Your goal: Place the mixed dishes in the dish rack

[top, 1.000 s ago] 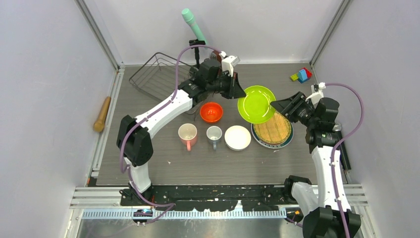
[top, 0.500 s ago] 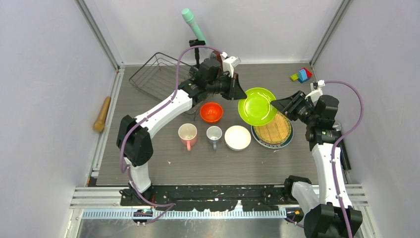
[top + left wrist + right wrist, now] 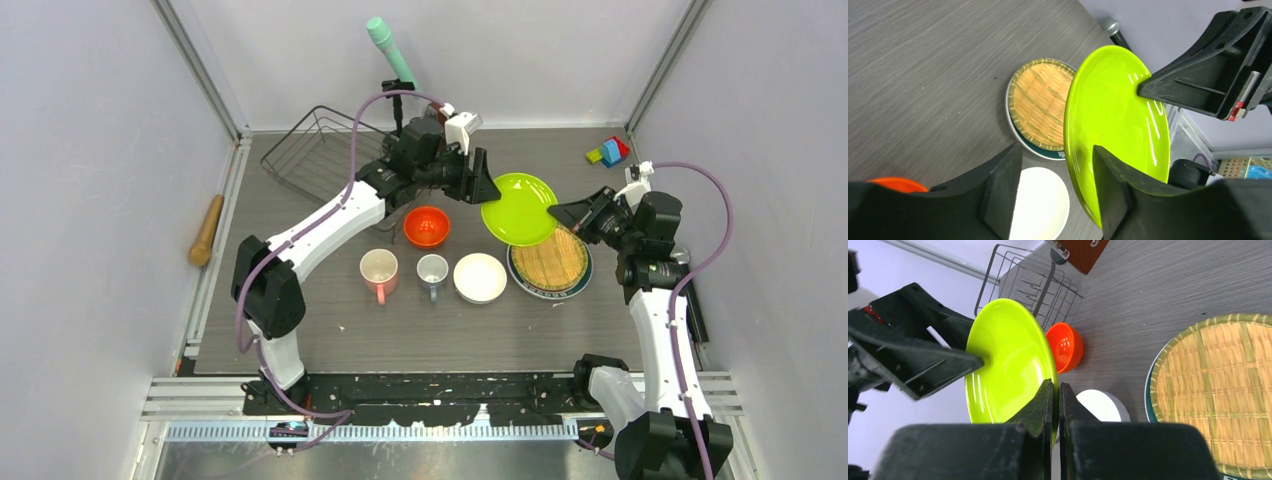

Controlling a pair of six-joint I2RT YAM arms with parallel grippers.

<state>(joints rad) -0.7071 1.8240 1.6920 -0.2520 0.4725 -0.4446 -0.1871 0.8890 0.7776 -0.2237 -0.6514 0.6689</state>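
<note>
The lime-green plate hangs tilted in the air over the table's back middle. My right gripper is shut on its right rim; in the right wrist view the jaws pinch the plate edge. My left gripper stands open around the opposite rim, the rim close to one finger. Below lie the tan plate on the teal-rimmed plate, the white bowl, grey-blue mug, pink mug and orange-red bowl. The dish rack sits back left.
Coloured blocks lie at the back right corner. A teal-headed stand rises behind the rack. A wooden handle lies left of the table's edge, outside the mat.
My left gripper has opened and let go of the plate's rim. My right gripper has closed on the opposite rim and now carries the plate.
</note>
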